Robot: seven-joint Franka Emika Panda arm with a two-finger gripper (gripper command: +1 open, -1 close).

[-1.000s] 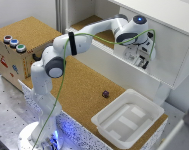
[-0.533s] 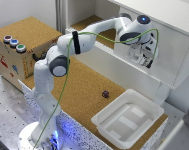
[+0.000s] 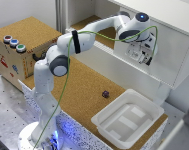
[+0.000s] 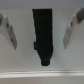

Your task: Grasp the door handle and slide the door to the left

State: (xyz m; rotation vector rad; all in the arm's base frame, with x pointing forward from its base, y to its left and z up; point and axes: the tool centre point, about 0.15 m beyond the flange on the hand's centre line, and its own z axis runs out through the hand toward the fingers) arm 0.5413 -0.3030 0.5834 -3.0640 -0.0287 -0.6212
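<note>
Cork-covered tabletop (image 3: 89,85) | fingers (image 4: 11,31) spreading around black upright door handle (image 4: 43,37) | gripper (image 3: 142,55) having advanced onto large white flat door (image 3: 159,62) | grasp pending

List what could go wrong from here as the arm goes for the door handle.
1. The pincer is open, with the dark handle between its fingers; closing off-centre could let it slip.
2. The wrist sits close to the door; pushing further in may jam it against the panel.
3. The tray lies below the arm and could be clipped.
</note>
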